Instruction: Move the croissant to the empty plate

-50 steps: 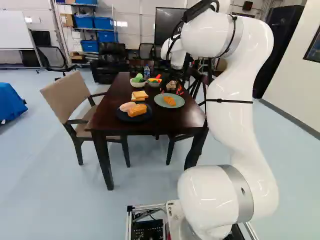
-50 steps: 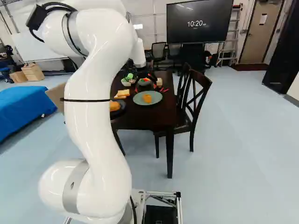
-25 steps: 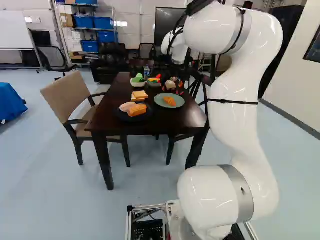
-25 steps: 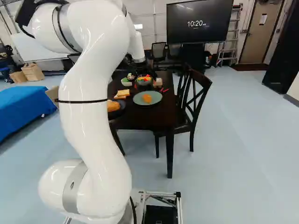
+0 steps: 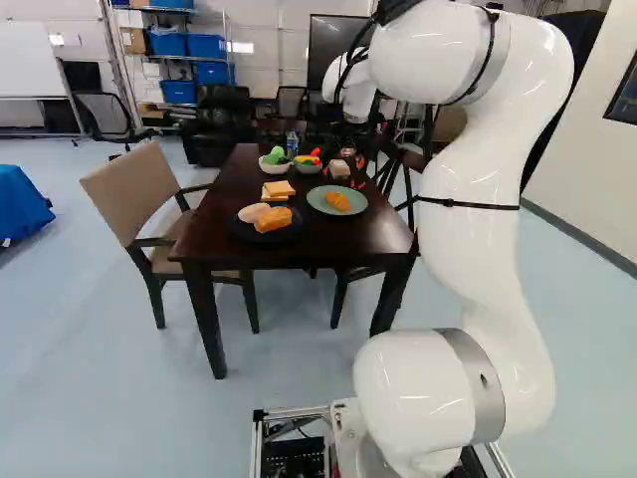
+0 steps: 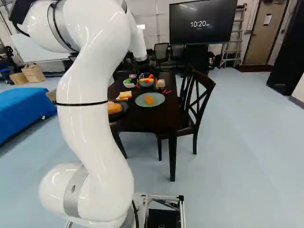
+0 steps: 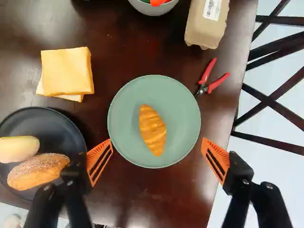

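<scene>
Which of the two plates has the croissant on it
The green plate, nearer the red-handled pliers, with only the croissant on it; the black plate holds two other food pieces.

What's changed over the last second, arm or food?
The arm has lifted the hand a little. The hand is open and holds nothing; no food was visibly gripped or let go. The base hasn't moved. The croissant still lies on the green plate, the two breads on the black plate.
</scene>
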Tool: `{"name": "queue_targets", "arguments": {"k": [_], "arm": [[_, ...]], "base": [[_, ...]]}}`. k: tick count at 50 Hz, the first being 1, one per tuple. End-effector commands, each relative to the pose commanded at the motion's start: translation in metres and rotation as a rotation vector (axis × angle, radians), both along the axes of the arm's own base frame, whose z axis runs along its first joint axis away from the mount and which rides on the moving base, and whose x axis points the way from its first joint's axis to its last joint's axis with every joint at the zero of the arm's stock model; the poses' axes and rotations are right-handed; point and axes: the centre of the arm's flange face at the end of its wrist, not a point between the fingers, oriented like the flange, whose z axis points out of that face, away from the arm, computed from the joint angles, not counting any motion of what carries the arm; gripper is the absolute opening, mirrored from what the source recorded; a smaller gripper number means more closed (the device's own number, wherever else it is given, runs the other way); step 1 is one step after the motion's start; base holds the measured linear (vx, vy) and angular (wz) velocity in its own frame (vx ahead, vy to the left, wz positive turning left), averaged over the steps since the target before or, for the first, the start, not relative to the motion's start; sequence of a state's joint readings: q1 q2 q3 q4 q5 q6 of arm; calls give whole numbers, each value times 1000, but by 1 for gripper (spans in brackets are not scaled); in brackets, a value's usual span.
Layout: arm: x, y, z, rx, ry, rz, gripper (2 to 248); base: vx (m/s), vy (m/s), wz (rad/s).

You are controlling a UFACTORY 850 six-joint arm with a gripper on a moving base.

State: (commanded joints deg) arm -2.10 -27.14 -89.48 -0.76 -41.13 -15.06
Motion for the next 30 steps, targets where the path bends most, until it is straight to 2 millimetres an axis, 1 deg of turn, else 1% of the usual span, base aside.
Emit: {"name": "queue_targets", "arguments": {"k": [30], "arm": [[-9,1,-6,3,-32,-7,247]], "base": [[0,0,0]]}}
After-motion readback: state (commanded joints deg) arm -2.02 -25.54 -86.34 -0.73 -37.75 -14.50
